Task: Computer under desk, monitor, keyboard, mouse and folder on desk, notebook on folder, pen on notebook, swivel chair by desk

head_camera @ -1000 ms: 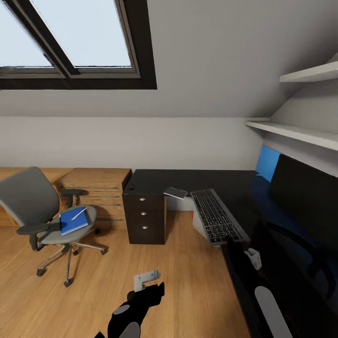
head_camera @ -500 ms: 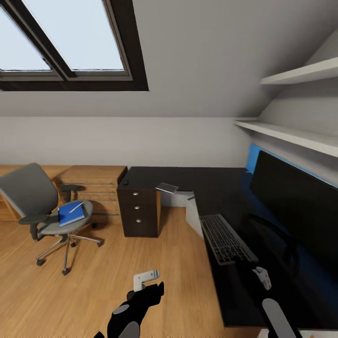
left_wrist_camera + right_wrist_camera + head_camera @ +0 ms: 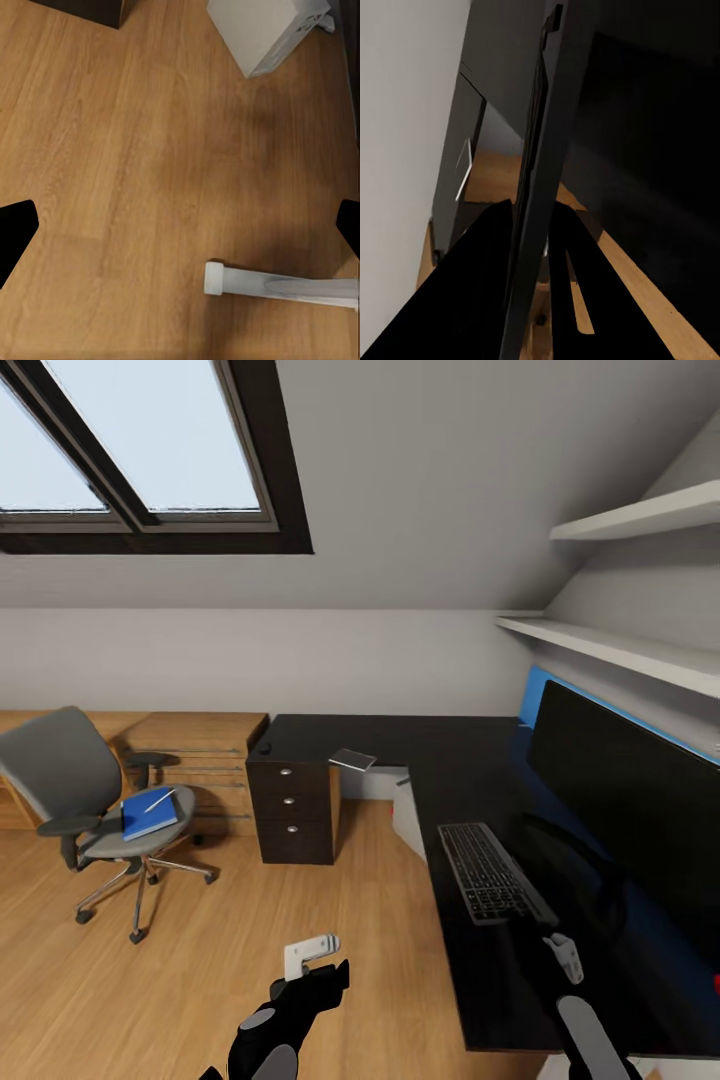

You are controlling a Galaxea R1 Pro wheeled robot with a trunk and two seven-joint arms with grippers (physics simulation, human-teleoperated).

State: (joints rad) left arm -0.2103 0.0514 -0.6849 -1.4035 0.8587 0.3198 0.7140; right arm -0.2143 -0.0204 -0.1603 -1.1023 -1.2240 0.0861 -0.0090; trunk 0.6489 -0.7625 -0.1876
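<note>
From the head camera, the glossy black L-shaped worktop (image 3: 450, 760) runs along the right side of the room, with its black drawer unit (image 3: 293, 810) at the far left end. The monitor (image 3: 625, 800) stands on the worktop at the right, its dark screen facing left. The keyboard (image 3: 493, 872) is held in the air above the worktop just beside the monitor's stand, and the right fingers (image 3: 562, 957) sit at its near end, seemingly clamped on that edge. A small grey flat item (image 3: 352, 760) rests near the inner corner of the worktop. A white box-like unit (image 3: 408, 822) shows on the floor under the worktop's edge. Well apart, on the left, the swivel chair (image 3: 90, 800) stands on the wooden floor (image 3: 200, 960) in front of the light wooden cabinets (image 3: 200, 755); the blue folder (image 3: 148, 813) lies on its seat with the white pen (image 3: 160, 801) on top. The left fingers (image 3: 310, 952) hang over bare floor, holding nothing.

In the left wrist camera, the two dark fingers (image 3: 15, 232) sit wide apart at the picture's edges, with floorboards between them, the white box (image 3: 262, 30) and a white leg (image 3: 277, 285).

In the right wrist camera, the keyboard (image 3: 540, 172) is seen edge-on, gripped between the two dark fingers (image 3: 472, 300), though the dim view makes the contact hard to judge exactly.
</note>
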